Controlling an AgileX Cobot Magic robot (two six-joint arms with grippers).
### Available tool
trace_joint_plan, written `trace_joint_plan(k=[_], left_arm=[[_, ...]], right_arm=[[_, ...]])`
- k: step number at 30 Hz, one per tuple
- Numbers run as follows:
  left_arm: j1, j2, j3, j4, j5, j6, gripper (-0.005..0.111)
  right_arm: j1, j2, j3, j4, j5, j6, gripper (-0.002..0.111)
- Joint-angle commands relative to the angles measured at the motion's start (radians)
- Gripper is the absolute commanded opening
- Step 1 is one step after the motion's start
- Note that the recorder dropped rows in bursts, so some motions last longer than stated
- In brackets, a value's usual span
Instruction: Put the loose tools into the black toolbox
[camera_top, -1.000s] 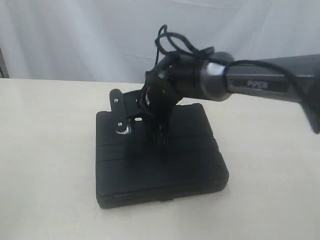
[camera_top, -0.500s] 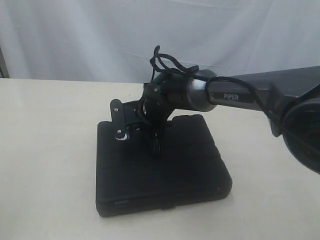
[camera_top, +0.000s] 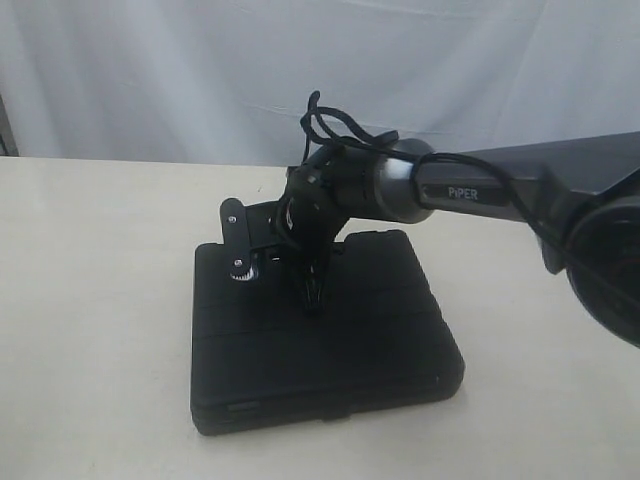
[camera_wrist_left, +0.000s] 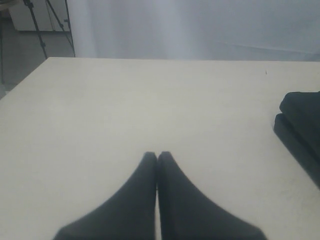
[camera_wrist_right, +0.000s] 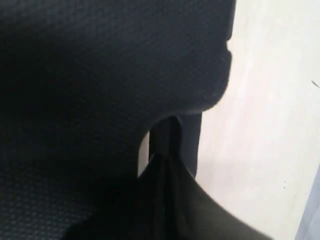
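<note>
Black toolbox (camera_top: 320, 340) lay shut and flat on the table (camera_top: 90, 300). No loose tools visible in any view, presumably all inside. Right gripper (camera_top: 313, 296) had jaws pinched together, empty, tips down at the lid, likely pressing it closed. Left gripper (camera_wrist_left: 157, 155) was likewise pinched, empty, parked over the table beside the case, out of the way.

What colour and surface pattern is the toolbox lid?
The toolbox is black, finely stippled; right wrist view shows it best.
</note>
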Motion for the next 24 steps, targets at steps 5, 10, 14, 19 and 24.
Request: trace_joint_plan(k=[5, 10, 14, 19, 24], left_arm=[[-0.005, -0.001, 0.003, 0.000, -0.005, -0.006, 0.000], [-0.005, -0.001, 0.003, 0.000, -0.005, -0.006, 0.000], [-0.005, -0.001, 0.003, 0.000, -0.005, -0.006, 0.000], [-0.005, -0.001, 0.003, 0.000, -0.005, -0.006, 0.000], [-0.005, -0.001, 0.003, 0.000, -0.005, -0.006, 0.000]], right_arm=[[0.000, -0.044, 0.019, 0.002, 0.065, 0.005, 0.053], [0.002, -0.098, 0.019, -0.062, 0.086, 0.037, 0.096], [0.000, -0.167, 0.019, -0.075, 0.089, 0.040, 0.090], [0.000, -0.199, 0.019, -0.091, 0.106, 0.047, 0.090], [0.011, -0.247, 0.019, -0.084, 0.211, 0.059, 0.090]])
